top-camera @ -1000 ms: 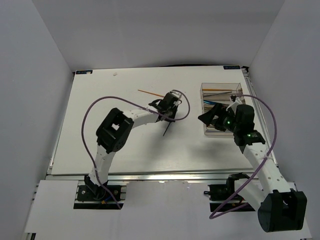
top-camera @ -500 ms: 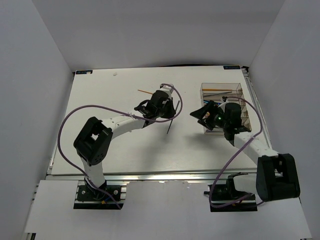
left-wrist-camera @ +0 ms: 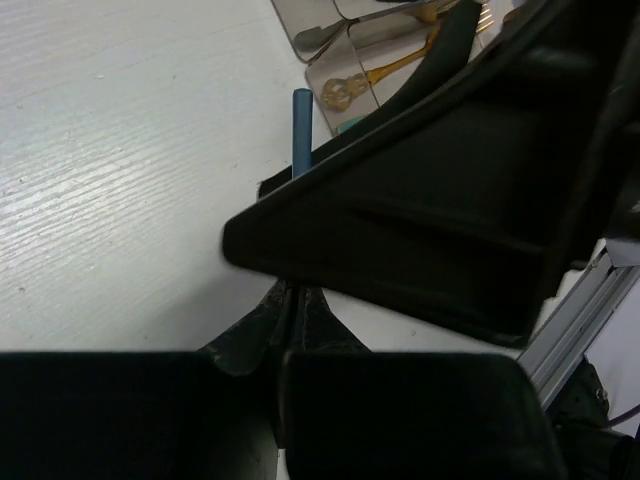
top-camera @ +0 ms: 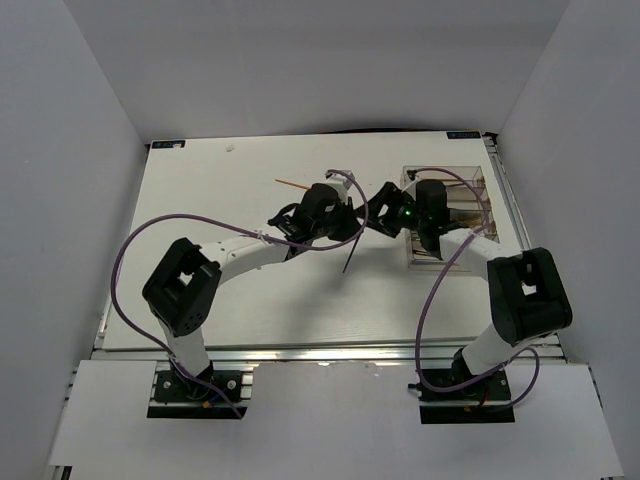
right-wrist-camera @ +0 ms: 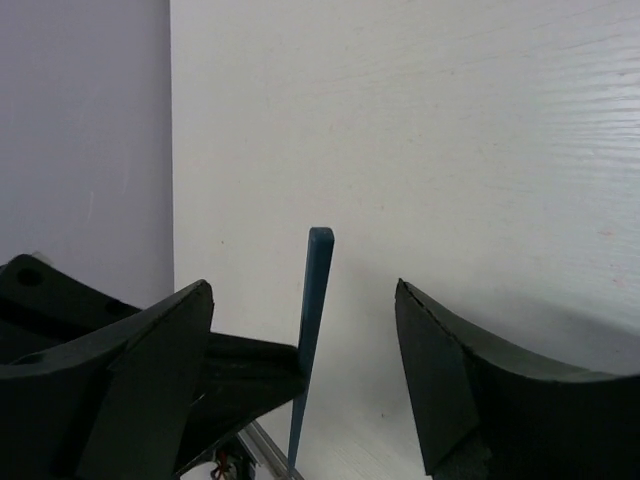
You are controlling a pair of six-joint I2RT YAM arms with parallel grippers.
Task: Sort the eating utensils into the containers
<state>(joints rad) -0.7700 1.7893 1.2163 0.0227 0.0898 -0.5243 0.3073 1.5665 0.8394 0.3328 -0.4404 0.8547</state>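
Observation:
My left gripper (top-camera: pixel 337 212) is shut on a blue chopstick (top-camera: pixel 350 256) and holds it over the middle of the table. In the left wrist view its fingers (left-wrist-camera: pixel 290 300) pinch the chopstick, whose blue end (left-wrist-camera: pixel 302 125) sticks out beyond them. My right gripper (top-camera: pixel 384 214) is open, just right of the left one. In the right wrist view the chopstick (right-wrist-camera: pixel 312 320) stands between its spread fingers (right-wrist-camera: pixel 303 300) without touching them. The clear tray (top-camera: pixel 472 172) lies to the right of the right gripper's fingers. A gold fork (left-wrist-camera: pixel 395 68) and a spoon lie in the tray (left-wrist-camera: pixel 300 42).
An orange chopstick (top-camera: pixel 292 184) lies on the white table behind the left gripper. Purple cables loop over both arms. The table's metal rail (top-camera: pixel 300 352) runs along the near edge, and white walls close in three sides.
My right gripper has swung left from over the tray to beside the left gripper. The left gripper has carried the blue chopstick a little to the right.

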